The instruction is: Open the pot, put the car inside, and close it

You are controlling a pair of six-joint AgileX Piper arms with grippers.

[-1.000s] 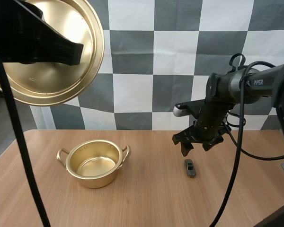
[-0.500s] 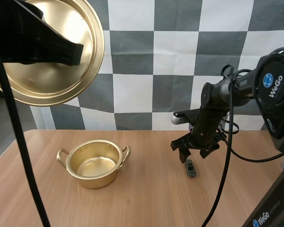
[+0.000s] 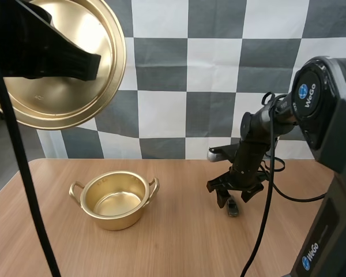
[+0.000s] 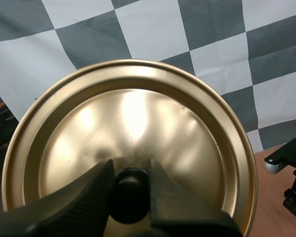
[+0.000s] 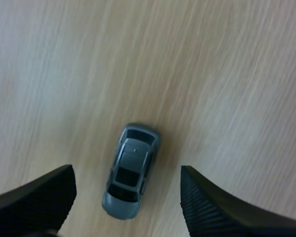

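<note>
The pot [image 3: 114, 199] stands open on the left half of the counter [image 3: 179, 242], its two side handles pointing left and right and its inside bare. Its lid [image 4: 133, 128] is up in the air well above and left of the pot, tipped almost on edge. The left hand [image 4: 130, 171] holds it there, fingers [image 4: 96, 185] pinching the black knob [image 4: 130, 195] from both sides.

The car [image 5: 130, 170], small and grey, sits on its wheels on the right half of the counter, well apart from the pot, with a stretch of wood between them. The right hand [image 3: 233, 199] hangs low right over it, pointing down. Its two fingers [image 5: 212, 207] are spread wide, one on each side of the car, and neither touches it.

In the right wrist view the car's long axis runs along the gap between the fingers, a little slanted, so its flanks face the ribbed pads. In the high view the axis runs roughly from the far side of the counter towards the near edge. I cannot tell which end is the nose. The right arm [image 3: 259, 133] reaches in from the right and covers the far end of the car in the high view.
</note>
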